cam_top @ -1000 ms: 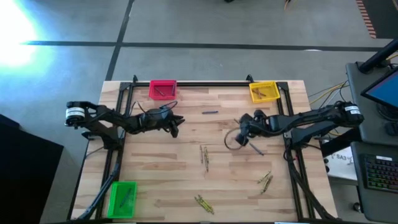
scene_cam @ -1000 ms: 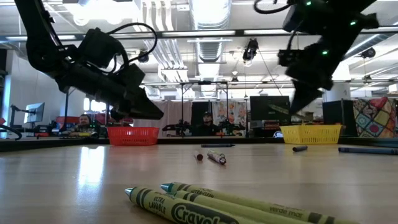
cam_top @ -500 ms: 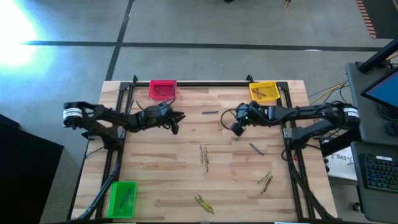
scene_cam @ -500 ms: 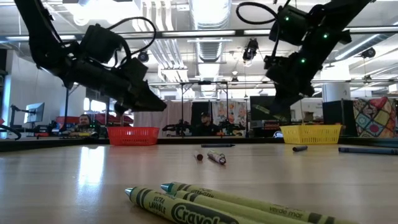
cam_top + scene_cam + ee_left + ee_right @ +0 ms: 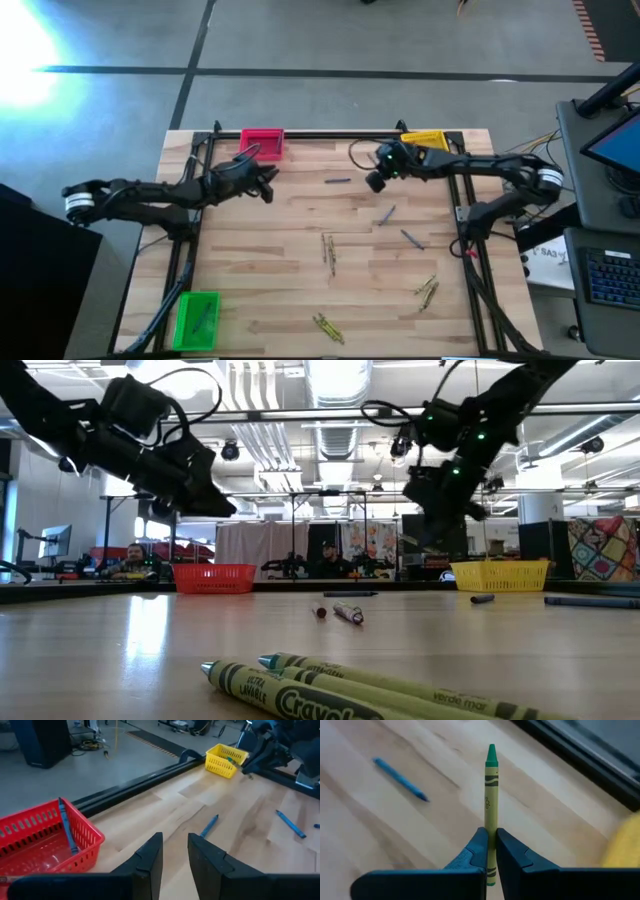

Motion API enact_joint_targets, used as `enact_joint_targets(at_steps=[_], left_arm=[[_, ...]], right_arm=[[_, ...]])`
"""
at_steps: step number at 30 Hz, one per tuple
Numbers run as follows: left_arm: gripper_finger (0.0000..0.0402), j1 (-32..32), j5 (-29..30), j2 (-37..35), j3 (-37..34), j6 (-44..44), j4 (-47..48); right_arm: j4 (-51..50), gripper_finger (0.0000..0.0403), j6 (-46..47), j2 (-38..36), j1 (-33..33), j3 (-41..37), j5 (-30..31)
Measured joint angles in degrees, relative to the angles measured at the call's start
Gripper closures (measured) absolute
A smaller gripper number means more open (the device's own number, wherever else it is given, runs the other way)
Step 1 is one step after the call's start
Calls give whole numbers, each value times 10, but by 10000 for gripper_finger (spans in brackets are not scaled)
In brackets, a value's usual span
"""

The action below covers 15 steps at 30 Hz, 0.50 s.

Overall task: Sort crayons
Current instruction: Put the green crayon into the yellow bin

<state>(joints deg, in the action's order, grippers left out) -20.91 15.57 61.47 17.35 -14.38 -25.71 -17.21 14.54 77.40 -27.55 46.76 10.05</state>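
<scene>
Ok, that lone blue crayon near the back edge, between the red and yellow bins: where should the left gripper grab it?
Take the blue crayon at mid-length, coming straight down with the open left gripper. It lies flat on the table, roughly along the back edge, so close across its thin body. The right gripper is shut on a green crayon.

Pink bin (image 5: pixel 262 143), yellow bin (image 5: pixel 425 142), green bin (image 5: pixel 197 319)

Light: bright, even; overhead strip lamps (image 5: pixel 330 390) in low view.
Glare: white patch on floor (image 5: pixel 25 50), high view's top-left.
Blur: front crayons (image 5: pixel 340 685) soft; yellow bin (image 5: pixel 622 845) smeared.
Shadows: faint.
</scene>
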Motion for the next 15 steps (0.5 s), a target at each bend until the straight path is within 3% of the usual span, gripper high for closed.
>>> enact_joint_targets(at_steps=[8, 15], left_arm=[[328, 0, 4, 28, -1, 4, -8], [328, 1, -6, 53, -2, -1, -7]], right_arm=[[-6, 390, -29, 123, 31, 99, -53], [-6, 390, -47, 168, 47, 147, -63]])
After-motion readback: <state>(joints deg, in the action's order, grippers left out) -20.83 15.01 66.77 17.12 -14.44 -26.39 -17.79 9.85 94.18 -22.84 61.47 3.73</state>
